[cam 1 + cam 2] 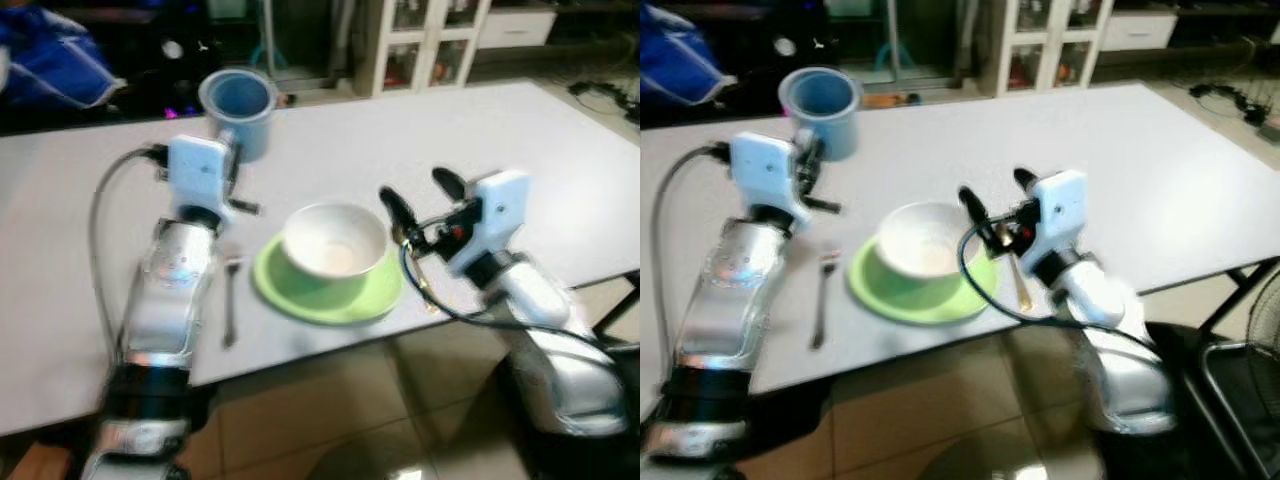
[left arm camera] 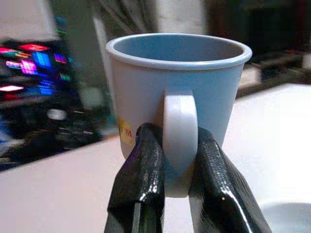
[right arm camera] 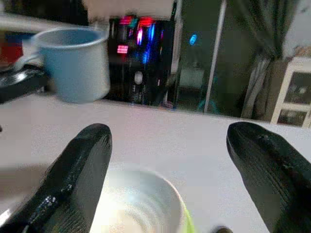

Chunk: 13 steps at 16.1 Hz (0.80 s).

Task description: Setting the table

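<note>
Left gripper (image 2: 180, 160) is clamped on the handle (image 2: 180, 136) of the blue mug (image 1: 238, 105), which is held in the air above the worktop (image 1: 520, 150), behind & left of the place setting. Main risk: the grip is on the handle alone, w/ the jaws pinching a thin, smooth loop. The mug could swing or twist between the fingers while lifted.

Second risk: the path to the setting. The white bowl (image 1: 335, 240) sits on the green plate (image 1: 330, 285), and a fork (image 1: 231, 300) lies just left of the plate, near the left forearm. A low carry could clip the bowl rim or knock the fork.

Right gripper (image 1: 420, 205) hangs just right of the bowl, jaws apart, holding nothing. A gold-coloured utensil (image 1: 1020, 285) lies beside the plate under it; type not clear. If both arms close on the plate at once, they may collide.
</note>
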Tool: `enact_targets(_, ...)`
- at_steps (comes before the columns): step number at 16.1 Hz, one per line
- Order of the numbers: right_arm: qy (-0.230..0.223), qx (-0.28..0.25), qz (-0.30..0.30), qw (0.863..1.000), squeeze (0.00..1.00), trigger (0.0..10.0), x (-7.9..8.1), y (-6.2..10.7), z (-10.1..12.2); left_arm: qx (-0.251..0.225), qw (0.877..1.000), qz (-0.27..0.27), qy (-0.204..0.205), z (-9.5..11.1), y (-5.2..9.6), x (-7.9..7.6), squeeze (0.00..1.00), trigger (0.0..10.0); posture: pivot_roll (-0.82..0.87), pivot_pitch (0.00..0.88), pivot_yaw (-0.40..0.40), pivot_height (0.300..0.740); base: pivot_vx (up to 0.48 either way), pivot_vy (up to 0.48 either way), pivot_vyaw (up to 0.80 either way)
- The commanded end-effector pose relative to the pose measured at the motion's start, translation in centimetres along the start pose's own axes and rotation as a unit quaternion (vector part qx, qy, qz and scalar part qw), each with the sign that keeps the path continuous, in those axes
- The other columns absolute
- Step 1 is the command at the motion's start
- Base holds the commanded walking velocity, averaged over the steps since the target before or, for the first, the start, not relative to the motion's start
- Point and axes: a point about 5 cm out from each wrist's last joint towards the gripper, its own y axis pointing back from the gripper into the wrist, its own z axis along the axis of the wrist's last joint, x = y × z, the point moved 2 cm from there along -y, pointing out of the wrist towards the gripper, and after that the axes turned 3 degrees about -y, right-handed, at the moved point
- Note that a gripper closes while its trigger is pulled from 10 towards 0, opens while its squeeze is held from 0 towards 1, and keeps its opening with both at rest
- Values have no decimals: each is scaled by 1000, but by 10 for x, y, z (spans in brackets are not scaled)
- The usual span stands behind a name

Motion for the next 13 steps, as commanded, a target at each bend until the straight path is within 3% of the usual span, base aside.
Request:
enact_targets(1, -12, -5, 50, 999, 0, 10000, 15, 0, 6, 14, 1000, 18, 1, -6, 0, 14, 0, 10000, -2, 0, -5, 740, 0, 0, 0)
enact_targets(4, -11, 18, 86, 996, 0, 10000, 21, 8, 5, 52, 998, 15, 11, -22, -7, 19, 0, 10000, -16, 0, -4, 740, 0, 0, 0)
enact_targets(9, -12, 50, 103, 993, 0, 10000, 29, 19, 0, 49, 995, -66, 55, -27, -28, 2, 0, 10000, -46, 0, 0, 740, 0, 0, 0)
enact_targets(13, -7, 76, 111, 991, 0, 10000, 37, 27, -4, 104, 991, -77, 35, -52, -37, -3, 0, 10000, -71, 0, 2, 740, 0, 0, 0)
